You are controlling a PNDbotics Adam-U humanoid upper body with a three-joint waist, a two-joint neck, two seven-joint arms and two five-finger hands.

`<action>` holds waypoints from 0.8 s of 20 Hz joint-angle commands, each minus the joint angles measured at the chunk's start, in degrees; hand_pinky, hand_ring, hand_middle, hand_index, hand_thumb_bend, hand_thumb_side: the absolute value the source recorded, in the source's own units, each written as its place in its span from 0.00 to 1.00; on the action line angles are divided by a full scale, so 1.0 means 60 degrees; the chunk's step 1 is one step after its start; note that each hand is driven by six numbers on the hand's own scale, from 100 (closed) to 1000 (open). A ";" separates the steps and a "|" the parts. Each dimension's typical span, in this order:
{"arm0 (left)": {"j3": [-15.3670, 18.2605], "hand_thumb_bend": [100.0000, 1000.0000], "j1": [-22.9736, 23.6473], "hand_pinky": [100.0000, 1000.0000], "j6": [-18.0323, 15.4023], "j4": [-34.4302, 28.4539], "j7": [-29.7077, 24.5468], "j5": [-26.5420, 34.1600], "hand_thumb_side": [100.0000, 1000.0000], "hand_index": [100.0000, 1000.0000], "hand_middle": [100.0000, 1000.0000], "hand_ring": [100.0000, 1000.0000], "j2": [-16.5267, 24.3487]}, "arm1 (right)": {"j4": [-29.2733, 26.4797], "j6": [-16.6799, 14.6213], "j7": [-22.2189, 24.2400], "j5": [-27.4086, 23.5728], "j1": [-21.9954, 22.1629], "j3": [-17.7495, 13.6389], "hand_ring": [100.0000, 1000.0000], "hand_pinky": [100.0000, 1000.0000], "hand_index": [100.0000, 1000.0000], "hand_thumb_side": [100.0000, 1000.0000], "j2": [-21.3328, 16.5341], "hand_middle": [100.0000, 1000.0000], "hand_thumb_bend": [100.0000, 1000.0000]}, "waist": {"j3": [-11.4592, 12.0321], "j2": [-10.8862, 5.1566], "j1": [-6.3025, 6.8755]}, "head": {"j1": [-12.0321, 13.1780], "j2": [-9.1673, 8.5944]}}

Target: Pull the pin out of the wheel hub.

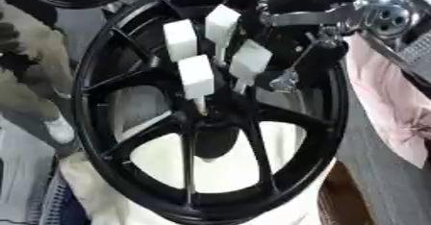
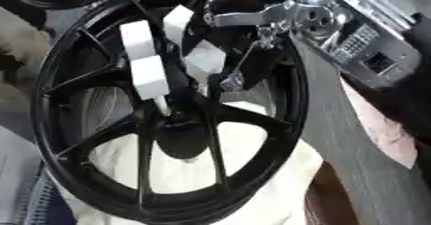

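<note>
My right hand (image 1: 221,58) comes in from the upper right over the black wheel (image 1: 109,56), which fills my view. Its silver fingers (image 1: 195,76) are spread and reach down to the hub (image 1: 206,118). I can make out the white-topped pins, but not whether anything is gripped.

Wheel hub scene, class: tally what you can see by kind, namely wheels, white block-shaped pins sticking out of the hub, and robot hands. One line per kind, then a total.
Black wheel hub: 1
White block-topped pins: 4
Robot hand (right hand, reaching in from the upper right): 1
Total: 6
</note>
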 commanded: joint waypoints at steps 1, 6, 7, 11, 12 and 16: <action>-0.0003 0.43 -0.0126 0.72 0.0000 -0.0197 -0.0051 0.0006 0.76 0.72 0.55 0.67 0.0158 | -0.0008 -0.0059 -0.0027 -0.0008 -0.0202 -0.0143 0.67 0.77 0.75 0.00 -0.0167 0.68 0.06 | 0.0019 -0.0141 0.0018 | -0.0034 -0.0094; -0.0008 0.43 -0.0156 0.72 0.0012 -0.0217 -0.0084 0.0018 0.76 0.72 0.56 0.67 0.0138 | 0.0242 -0.0201 0.0020 0.0069 -0.0232 -0.0115 0.66 0.77 0.74 0.00 -0.0072 0.67 0.01 | 0.0055 -0.0137 0.0009 | -0.0046 -0.0110; -0.0013 0.43 -0.0162 0.72 0.0014 -0.0222 -0.0092 0.0020 0.76 0.72 0.56 0.67 0.0137 | 0.0281 -0.0227 0.0034 0.0064 -0.0237 -0.0114 0.66 0.77 0.74 0.00 -0.0061 0.67 0.02 | 0.0060 -0.0138 0.0005 | -0.0045 -0.0110; -0.0021 0.43 -0.0176 0.72 0.0017 -0.0236 -0.0112 0.0022 0.76 0.72 0.56 0.67 0.0134 | 0.0411 -0.0287 0.0079 0.0015 -0.0272 -0.0100 0.66 0.77 0.74 0.00 -0.0018 0.66 0.01 | 0.0077 -0.0133 -0.0003 | -0.0053 -0.0145; -0.0022 0.43 -0.0178 0.72 0.0017 -0.0238 -0.0114 0.0023 0.76 0.72 0.56 0.67 0.0134 | 0.0434 -0.0298 0.0087 0.0001 -0.0281 -0.0097 0.66 0.77 0.74 0.00 -0.0008 0.66 0.01 | 0.0080 -0.0130 -0.0002 | -0.0056 -0.0155; -0.0037 0.43 -0.0181 0.72 0.0018 -0.0237 -0.0130 0.0025 0.77 0.72 0.56 0.67 0.0138 | 0.0519 -0.0308 0.0097 -0.0038 -0.0306 -0.0098 0.65 0.76 0.74 0.00 0.0016 0.66 0.00 | 0.0085 -0.0114 0.0003 | -0.0088 -0.0191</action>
